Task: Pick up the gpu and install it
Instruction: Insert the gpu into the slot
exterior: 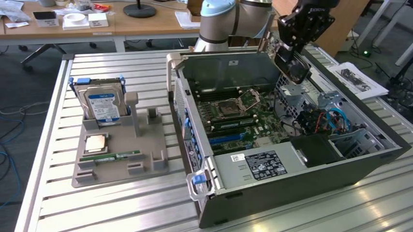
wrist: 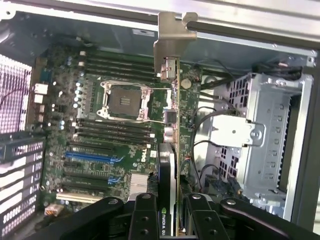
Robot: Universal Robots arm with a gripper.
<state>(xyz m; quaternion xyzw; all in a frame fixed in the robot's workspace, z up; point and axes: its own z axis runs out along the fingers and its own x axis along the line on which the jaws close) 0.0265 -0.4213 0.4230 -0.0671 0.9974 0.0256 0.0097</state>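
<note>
So at this point the black jaws were clenched on the gpu (exterior: 291, 65), the thin dark expansion card with a silver metal end bracket. In the wrist view it sat edge-on (wrist: 171, 130) between the two black fingers (wrist: 144, 216), bracket end pointing away from the camera.

The pale blue and grey robot arm (exterior: 226, 19) held the card up in the air over the far side of the big dark grey computer case (exterior: 310, 174), which was lying open on the slatted aluminium tabletop (exterior: 129, 203). The card wasn't in any slot, and in the exterior view it hung clear above the case rim.

Down inside the case was the green motherboard (exterior: 248, 123), with its square silver processor socket (wrist: 122, 100) and a couple of blue expansion slots (wrist: 90, 157). A silver metal drive cage (wrist: 270, 135) sat beside the board.

Over at the exterior view's left, well apart from the case, a grey plastic parts holder (exterior: 116, 166) sat on the tabletop. It had the boxy silver hard drive with a blue-white label (exterior: 103, 104) standing upright in it. A square copper-coloured processor chip (exterior: 95, 142) lay flat nearer the camera, and a short narrow green memory stick (exterior: 119, 156) lay just beside the chip.
</note>
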